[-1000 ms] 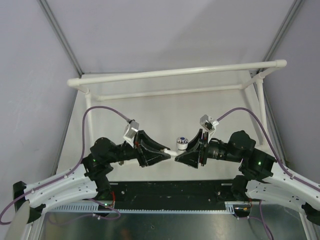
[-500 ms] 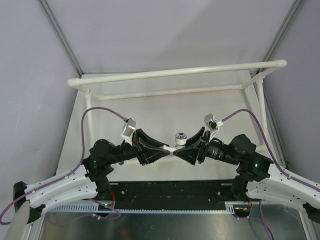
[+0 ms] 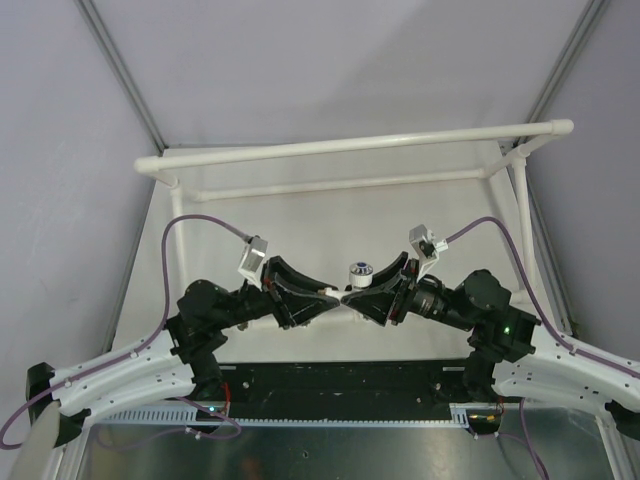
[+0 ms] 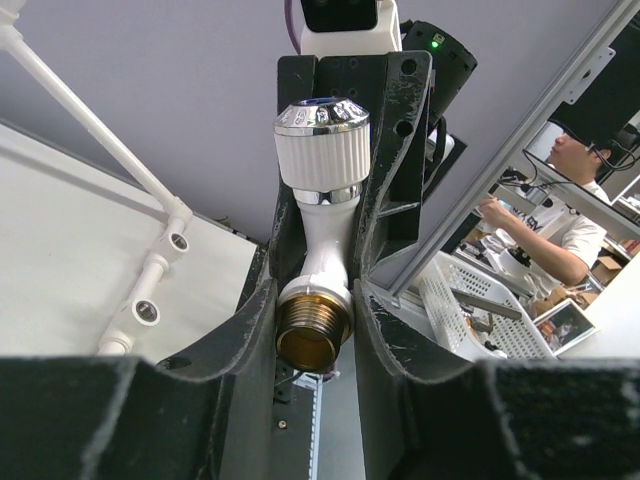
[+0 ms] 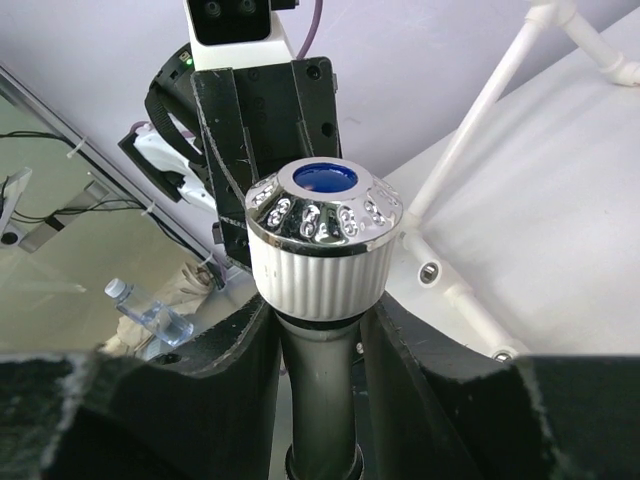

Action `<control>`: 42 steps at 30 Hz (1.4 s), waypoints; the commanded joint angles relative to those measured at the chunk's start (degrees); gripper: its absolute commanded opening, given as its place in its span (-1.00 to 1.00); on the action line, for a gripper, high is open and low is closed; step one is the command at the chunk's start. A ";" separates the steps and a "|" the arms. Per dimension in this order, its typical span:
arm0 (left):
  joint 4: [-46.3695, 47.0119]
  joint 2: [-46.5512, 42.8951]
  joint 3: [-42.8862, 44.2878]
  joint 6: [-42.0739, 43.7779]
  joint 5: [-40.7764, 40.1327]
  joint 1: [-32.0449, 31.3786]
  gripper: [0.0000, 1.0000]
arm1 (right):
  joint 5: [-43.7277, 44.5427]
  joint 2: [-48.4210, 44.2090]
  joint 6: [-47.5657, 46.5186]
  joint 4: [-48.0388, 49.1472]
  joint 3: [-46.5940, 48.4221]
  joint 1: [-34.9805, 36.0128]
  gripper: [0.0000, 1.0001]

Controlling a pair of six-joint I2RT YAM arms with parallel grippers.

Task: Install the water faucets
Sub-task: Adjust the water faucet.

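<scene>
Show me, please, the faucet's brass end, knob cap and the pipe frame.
faucet brass end (image 4: pixel 314 320): left wrist view, outer threads.
faucet knob cap (image 5: pixel 325 178): right wrist view, blue centre.
pipe frame (image 3: pixel 350 146): top view, upper bar.

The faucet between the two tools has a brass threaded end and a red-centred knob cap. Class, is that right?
No. The knob cap has a blue centre, not a red one; the right wrist view shows it. The faucet does sit between the left tool and the right tool, and its threaded end is brass.

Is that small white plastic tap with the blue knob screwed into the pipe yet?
No: the white tap is out, its brass thread bare.
</scene>
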 commanded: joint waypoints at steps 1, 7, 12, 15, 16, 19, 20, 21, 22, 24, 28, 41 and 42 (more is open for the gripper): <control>4.78 -0.09 -0.31 -0.91 -0.85 -0.42 -0.99 | 1.54 0.15 -0.97 3.08 0.11 0.43 -0.22; 5.26 0.56 -0.27 -0.83 -0.08 -0.42 -0.99 | 2.62 -0.02 -1.31 2.97 0.09 0.57 -0.38; 5.58 0.98 -0.31 -0.83 0.47 -0.48 -1.00 | 5.02 -0.32 -1.01 3.01 0.10 0.74 -0.65; 5.63 1.63 -0.05 -0.82 1.00 -0.50 -1.00 | 6.59 -0.35 -1.41 3.38 0.11 1.37 -0.87; 5.66 1.82 0.02 -0.82 1.14 -0.50 -1.00 | 6.76 -0.36 -1.84 3.50 0.11 1.59 -0.93; 5.68 2.05 0.02 -0.89 1.18 -0.50 -0.82 | 9.16 -0.72 -2.35 3.12 0.11 1.84 -0.99; 5.68 2.07 -0.03 -0.94 1.18 -0.50 -0.73 | 9.89 -1.07 -2.35 2.75 0.11 1.83 -1.00; 5.69 2.04 -0.05 -1.01 1.09 -0.50 -0.63 | 10.35 -1.37 -2.57 2.30 0.11 1.82 -1.00; 5.73 1.98 -0.11 -1.05 0.92 -0.50 -0.54 | 10.67 -1.74 -2.73 1.99 0.11 1.77 -1.00; 5.77 1.87 -0.15 -1.21 0.65 -0.50 -0.34 | 10.97 -2.31 -2.78 1.62 0.11 1.80 -1.00; 5.84 1.95 -0.02 -1.23 0.48 -0.55 -0.64 | 10.14 -2.35 -2.50 1.43 0.07 1.78 -1.00; 6.22 1.52 -0.24 -0.90 -0.61 -0.85 -1.00 | 9.53 -2.05 -1.64 2.53 0.11 1.78 -0.28; 6.26 1.19 -0.42 -0.86 -0.94 -0.85 -0.99 | 9.51 -2.21 -1.60 2.63 0.11 1.79 -0.23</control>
